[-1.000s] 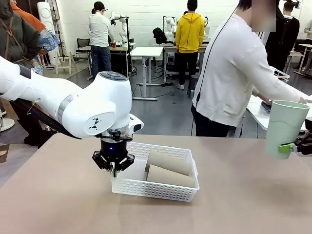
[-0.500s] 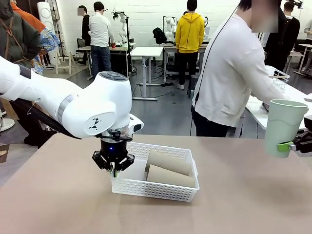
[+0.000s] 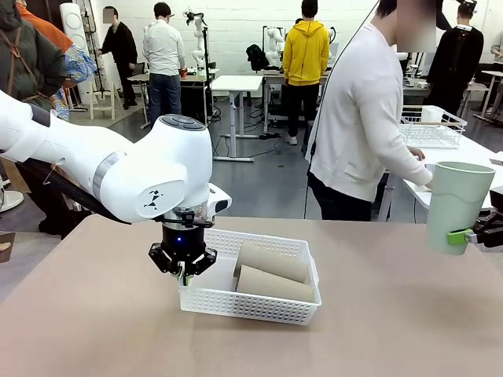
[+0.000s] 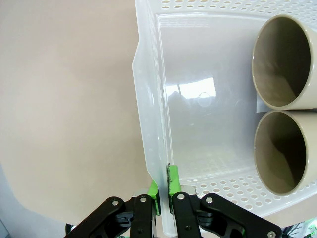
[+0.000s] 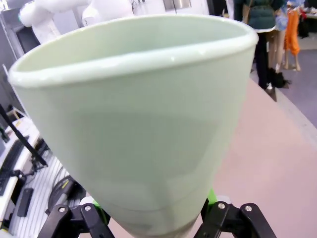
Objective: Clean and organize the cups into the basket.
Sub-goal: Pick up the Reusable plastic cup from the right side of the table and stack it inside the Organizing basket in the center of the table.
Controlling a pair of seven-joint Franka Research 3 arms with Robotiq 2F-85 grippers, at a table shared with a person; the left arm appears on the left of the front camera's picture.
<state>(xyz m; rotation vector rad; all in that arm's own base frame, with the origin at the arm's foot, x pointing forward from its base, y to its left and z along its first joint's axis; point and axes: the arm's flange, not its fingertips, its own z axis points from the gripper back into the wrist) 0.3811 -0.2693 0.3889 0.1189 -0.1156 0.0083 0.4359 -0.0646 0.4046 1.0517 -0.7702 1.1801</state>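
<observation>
This is a robotics lab, one open room with several work stations. Behind the tan-topped table [image 3: 393,314] the grey floor runs back to a white brick wall [image 3: 236,31]. White desks [image 3: 236,82] on metal legs stand along it, carrying mounted robot arms [image 3: 273,37] and cabling. Several people [image 3: 306,55] stand working at these benches with their backs turned. A white wire-grid basket [image 3: 432,126] sits on a side table at right.
</observation>
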